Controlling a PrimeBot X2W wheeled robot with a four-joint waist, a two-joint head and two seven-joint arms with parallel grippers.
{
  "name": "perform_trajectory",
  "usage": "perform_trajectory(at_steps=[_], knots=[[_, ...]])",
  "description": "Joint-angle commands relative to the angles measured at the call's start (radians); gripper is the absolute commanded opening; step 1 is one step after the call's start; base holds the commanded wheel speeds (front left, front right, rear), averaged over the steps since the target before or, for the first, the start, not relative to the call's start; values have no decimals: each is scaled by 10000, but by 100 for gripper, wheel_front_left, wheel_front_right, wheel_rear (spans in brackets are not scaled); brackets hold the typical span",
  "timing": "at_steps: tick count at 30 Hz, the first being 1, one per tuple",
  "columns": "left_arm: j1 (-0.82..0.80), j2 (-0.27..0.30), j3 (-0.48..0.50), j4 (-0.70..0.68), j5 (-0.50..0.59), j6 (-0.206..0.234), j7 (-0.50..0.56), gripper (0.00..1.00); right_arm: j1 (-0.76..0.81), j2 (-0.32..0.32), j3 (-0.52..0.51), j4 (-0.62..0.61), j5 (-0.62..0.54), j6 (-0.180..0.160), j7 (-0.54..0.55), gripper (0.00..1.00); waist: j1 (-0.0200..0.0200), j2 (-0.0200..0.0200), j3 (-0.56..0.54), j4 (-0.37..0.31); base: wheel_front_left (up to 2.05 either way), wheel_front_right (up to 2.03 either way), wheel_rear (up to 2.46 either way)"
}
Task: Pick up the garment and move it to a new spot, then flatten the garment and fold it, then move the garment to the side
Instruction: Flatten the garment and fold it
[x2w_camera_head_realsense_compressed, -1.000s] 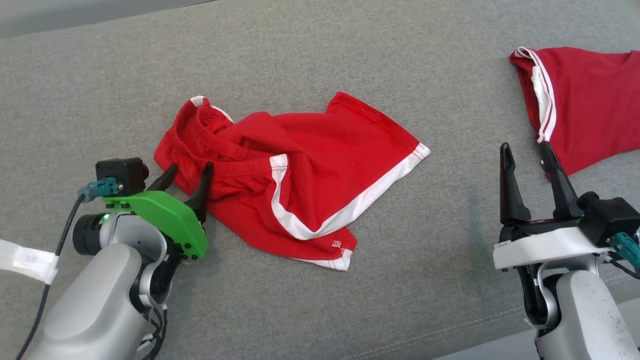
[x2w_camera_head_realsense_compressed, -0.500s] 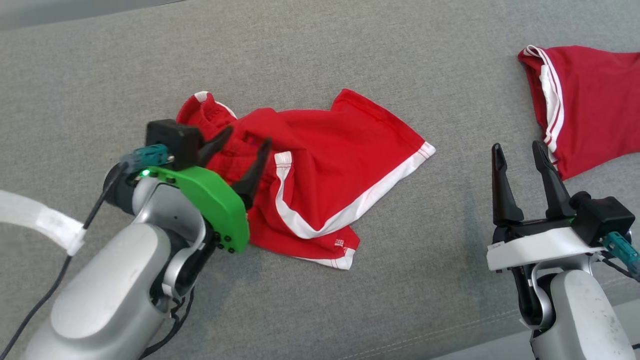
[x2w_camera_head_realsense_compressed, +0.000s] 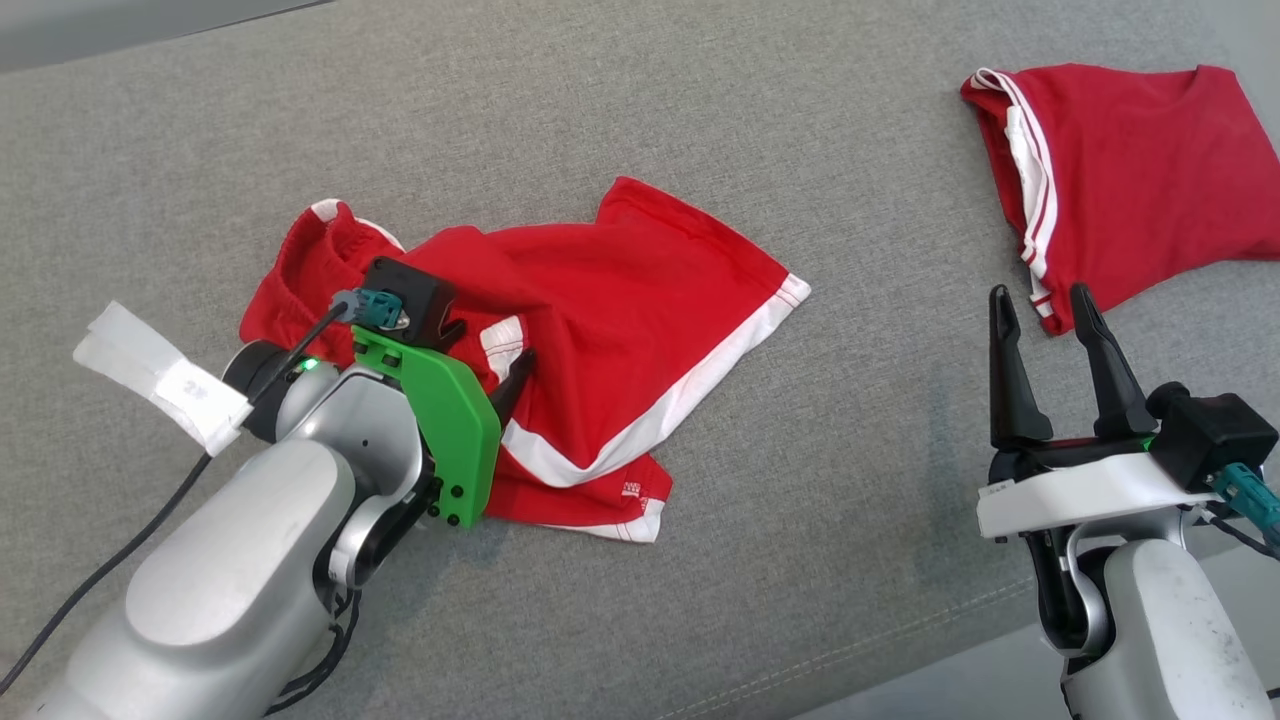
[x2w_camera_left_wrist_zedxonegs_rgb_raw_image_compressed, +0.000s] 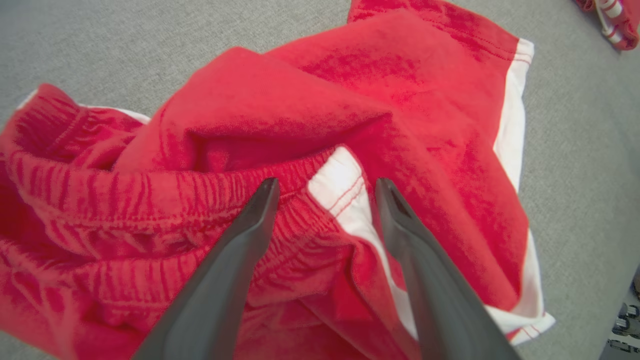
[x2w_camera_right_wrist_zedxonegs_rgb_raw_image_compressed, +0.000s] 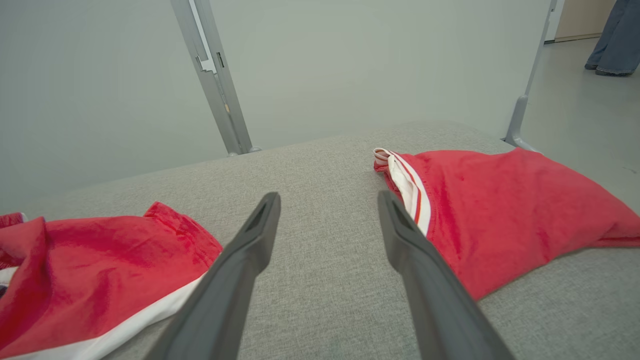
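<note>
The garment is a pair of red shorts with white trim, lying crumpled on the grey cushion at centre-left. My left gripper hovers over its bunched waistband, jaws open. In the left wrist view the gripper straddles the waistband's white side stripe, and the garment spreads out beyond it. My right gripper stands open at the lower right, apart from the shorts, with nothing between its fingers. Seen from the right wrist, that gripper points over bare cushion, with the shorts at the lower left.
A second red garment with white stripes lies at the back right, just beyond my right fingertips; it also appears as a red heap. The grey cushion ends at a front edge at lower right. Metal posts and a person's legs stand beyond.
My left gripper has swung from the shorts' left edge rightward over the waistband, staying open. The camera has shifted. The right arm has held still.
</note>
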Motion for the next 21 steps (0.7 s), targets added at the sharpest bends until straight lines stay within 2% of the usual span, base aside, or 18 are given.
perform_trajectory(at_steps=[1,2,3,4,5,6,12,18,20,21], knots=[[-132,136,-50,42,6,-102,110,100,45,-24,-24,-22,39,-5,-26,100,0,-1,34,-33,0,0,0],[-130,202,-108,57,24,-173,181,100,60,-24,-40,-28,45,-5,-26,100,0,-1,39,-30,0,0,0],[-107,249,-163,26,28,-224,246,86,70,-24,-59,-36,50,-4,-26,100,0,-1,43,-19,0,0,0],[-66,292,-208,-21,6,-265,332,45,72,-24,-94,-43,57,-5,-26,100,0,-1,48,2,0,0,0],[-66,292,-208,-21,6,-265,332,45,72,-24,-94,-43,57,-5,-26,100,0,-1,48,2,0,0,0],[6,396,-256,-133,-8,-318,401,0,79,-24,-164,-54,35,-5,-26,100,0,-1,44,75,0,0,0],[147,537,-87,-705,33,-182,45,0,101,-26,-229,-70,-53,-4,-26,100,0,-1,3,357,0,0,0],[1211,390,714,-1983,-247,623,-1601,0,316,-26,-463,-130,-237,-5,-26,100,0,-1,-156,902,0,0,0],[1904,271,1010,-2323,-394,905,-2371,29,392,-27,-519,-156,-306,-4,-26,100,0,-1,-219,1127,0,0,0],[2274,196,1064,-2437,-475,966,-2731,36,460,-26,-553,-156,-337,-5,-26,100,0,-1,-246,1255,0,0,0]])
